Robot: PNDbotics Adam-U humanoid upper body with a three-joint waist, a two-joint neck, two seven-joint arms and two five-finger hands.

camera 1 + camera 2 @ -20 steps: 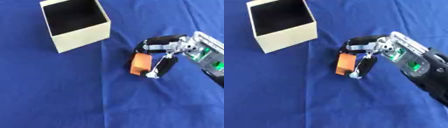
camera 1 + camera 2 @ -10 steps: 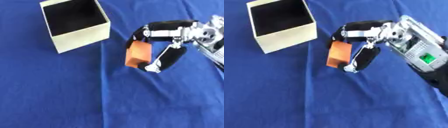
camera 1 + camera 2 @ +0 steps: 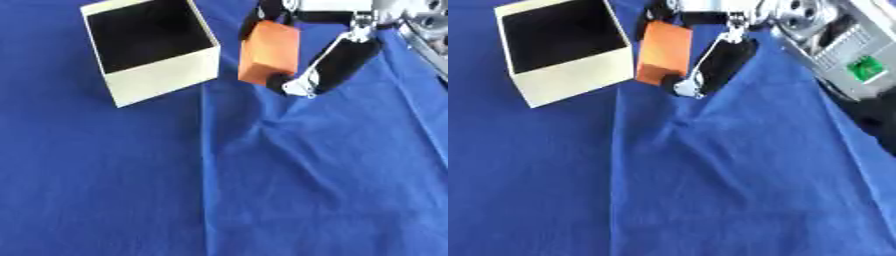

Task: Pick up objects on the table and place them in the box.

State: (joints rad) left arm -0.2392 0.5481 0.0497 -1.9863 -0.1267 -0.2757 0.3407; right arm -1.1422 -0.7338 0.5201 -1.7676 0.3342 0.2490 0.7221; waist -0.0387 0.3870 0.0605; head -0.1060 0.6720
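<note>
Orange block [image 3: 269,51] up in the air, that's the picture right now, pinched in the right hand [image 3: 337,62] which comes in from the upper right corner. Black fingers [image 3: 260,12] curl over the block's top edge, and the thumb, with its pale tip, presses in at the lower right corner of the block, so the hand is closed around it. The block hangs tilted, its broad face turned toward the camera, its darker short face at the bottom. It sits just to the right of the box [image 3: 162,75], near the box's right wall but not over the opening. That box is cream-coloured cardboard, open at the top, dark inside, standing at the upper left with one corner pointing down toward the viewer. In the right eye view more of the arm shows: silver joints and a housing with a small green patch [image 3: 864,67] running off toward the right edge. Under it all the blue cloth [image 3: 219,190] covers the counter, with a long straight crease running down from near the box and a few soft wrinkles fanning out below the hand. The left hand shows in neither view.
</note>
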